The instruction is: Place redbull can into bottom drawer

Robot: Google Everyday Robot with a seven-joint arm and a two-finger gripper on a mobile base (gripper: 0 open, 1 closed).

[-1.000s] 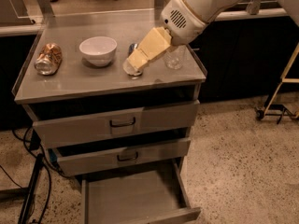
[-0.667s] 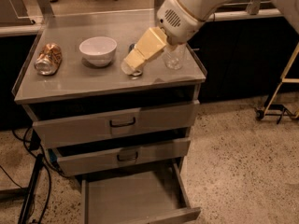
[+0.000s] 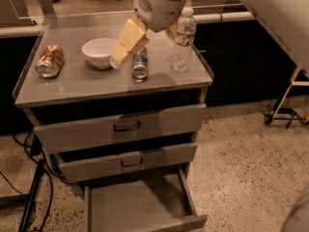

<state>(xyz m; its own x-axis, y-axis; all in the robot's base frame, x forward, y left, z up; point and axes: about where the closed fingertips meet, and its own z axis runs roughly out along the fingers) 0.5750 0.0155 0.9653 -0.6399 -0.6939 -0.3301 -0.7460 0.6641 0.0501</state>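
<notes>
Lying on its side on the flat grey steel cabinet top [image 3: 72, 86], the slim blue-and-silver redbull can [image 3: 139, 63] shows its shiny silver top. It sits near the middle of the surface, slightly toward the right, and is outside every drawer.

Gripper: the robot's cream-yellow gripper [image 3: 120, 56] slants down and to the left from the rounded white wrist housing [image 3: 157, 4] at the top of the view. Its tip lies just beside the redbull can on the can's left, between the can and the round white bowl [image 3: 98, 51]. The gripper is spread fully open, and contact with the can cannot be confirmed.

Other items on the cabinet top:
- The white bowl stands upright to the left of the gripper tip.
- A fatter orange-copper can [image 3: 49, 60] lies on its side near the left edge, well apart from the redbull can.
- A clear plastic water bottle [image 3: 183, 40] with a white cap stands upright to the right of the redbull can, near it but not touching.

Drawers: the bottom drawer [image 3: 140, 207], a wide shallow grey steel tray with a flat floor and low sides, is pulled out farthest, and its floor is in view. The two grey upper drawers with dark loop handles [image 3: 127, 126] sit above it, each front standing slightly forward with a dark gap above it.

Surroundings: a speckled floor [image 3: 241, 153] lies to the right of the cabinet, and dark cables [image 3: 29, 197] run down its left side.
</notes>
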